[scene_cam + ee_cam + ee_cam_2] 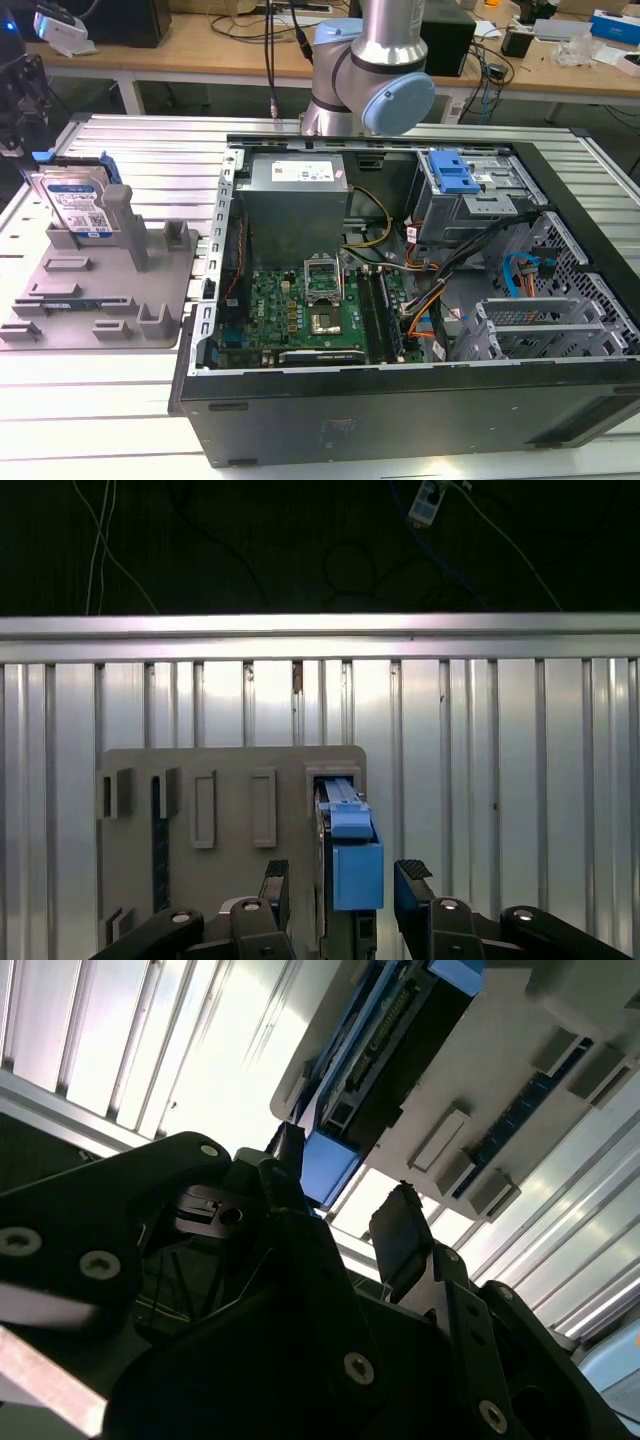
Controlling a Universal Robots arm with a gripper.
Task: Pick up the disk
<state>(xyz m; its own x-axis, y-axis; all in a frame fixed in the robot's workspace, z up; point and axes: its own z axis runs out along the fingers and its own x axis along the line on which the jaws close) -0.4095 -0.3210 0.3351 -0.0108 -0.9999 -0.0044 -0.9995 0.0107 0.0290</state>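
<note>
The disk stands on edge in a slot of the grey holder tray at the exterior view's left. It is silver with a white-and-blue label and blue rails. My gripper hangs as a dark shape at that view's left edge, a little apart from the disk. In the first wrist view the disk's blue rail lies between my two black fingertips, and the gripper is open with gaps on both sides. The second wrist view shows the open gripper short of the disk, touching nothing.
An open computer case lies to the exterior view's right of the tray, with a blue-latched drive cage inside. The arm's base stands behind the case. The holder tray has upright posts. Ribbed metal table lies all around.
</note>
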